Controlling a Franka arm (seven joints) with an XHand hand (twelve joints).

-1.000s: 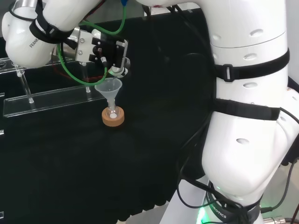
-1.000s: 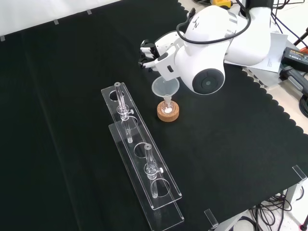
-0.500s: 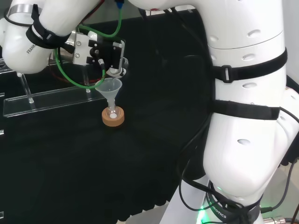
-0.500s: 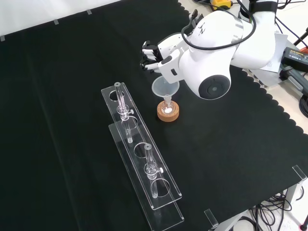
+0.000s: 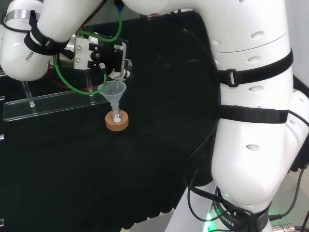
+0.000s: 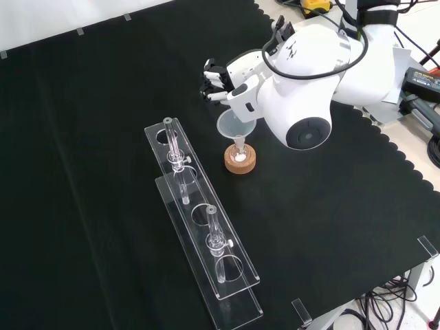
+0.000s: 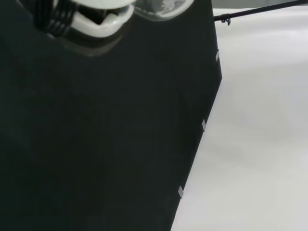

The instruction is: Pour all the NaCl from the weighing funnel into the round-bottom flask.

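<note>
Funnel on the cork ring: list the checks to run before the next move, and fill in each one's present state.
1. Funnel stands upright in the flask's neck: ok.
2. Flask sits in the cork ring: ok.
3. Robot hand is just above the funnel's rim in the head view: ok.
4. What the robot hand holds, and at what tilt: a clear glass vial; tilt cannot tell.
5. All the white powder is in the flask: cannot tell; a white patch shows at its bottom.
6. Rack stands apart from the cork ring: ok.
</note>
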